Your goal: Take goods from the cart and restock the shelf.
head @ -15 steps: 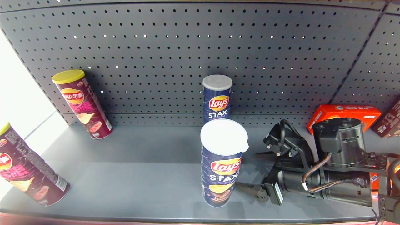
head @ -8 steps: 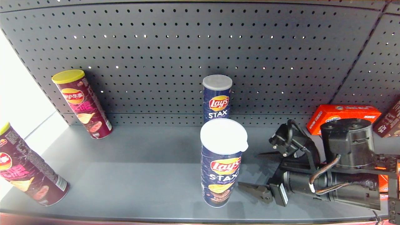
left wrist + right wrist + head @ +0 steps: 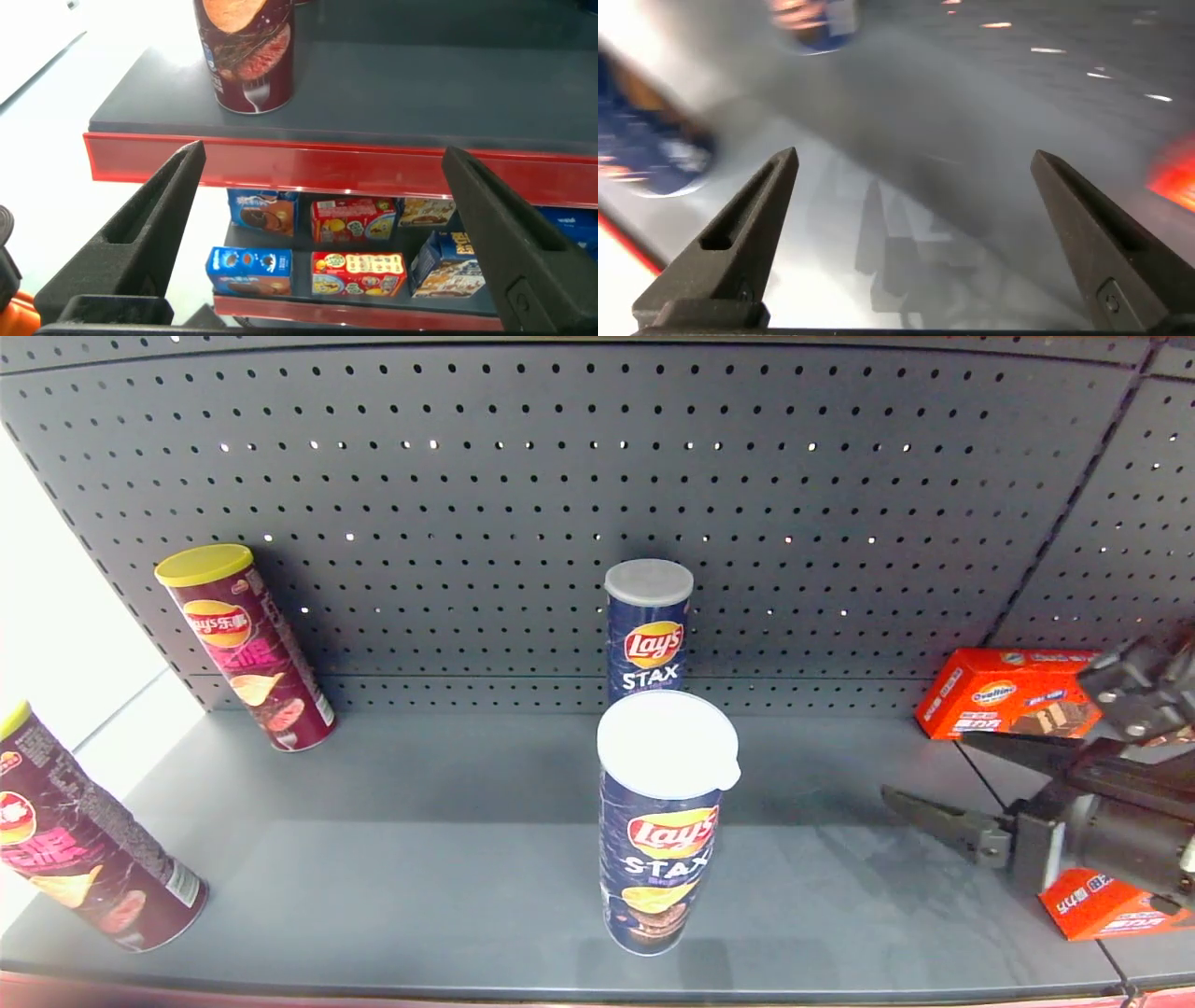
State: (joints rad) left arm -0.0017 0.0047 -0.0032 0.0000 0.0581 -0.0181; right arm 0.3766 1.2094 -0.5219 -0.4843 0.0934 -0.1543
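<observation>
A: Right gripper (image 3: pixel 924 765) status?
B: Jaws spread wide, nothing between them. It sits low over the right part of the shelf (image 3: pixel 420 859), with its fingers pointing toward the front blue can (image 3: pixel 665 821) but well apart from it.
A: Can placement?
B: Front blue can is upright near the shelf's front edge, about mid-width, white lid on. Rear blue can (image 3: pixel 648 630) is upright directly behind it, close to the pegboard (image 3: pixel 560 476). There's a gap between the two.
A: Anything touching the front can?
B: No, it's free-standing.
A: Right wrist view?
B: Blurred. I can make out open fingers over grey shelf and blue smears toward the cans' side, nothing finer.
A: Left gripper (image 3: pixel 322 154)?
B: Also released and empty. It's out in front of the shelf's red edge strip (image 3: pixel 374 168), roughly level with it. The front maroon can (image 3: pixel 248 56) stands on the shelf just behind the strip. Small boxes (image 3: pixel 360 247) are lined up on the lower shelf.
A: Other stock on the top shelf?
B: The front maroon can is at the far left front. Rear maroon can (image 3: pixel 245 644) is at back left, near the pegboard. Rear orange box (image 3: pixel 1013 691) lies at back right. Front orange box (image 3: pixel 1102 903) lies at front right, partly covered by the right arm.
</observation>
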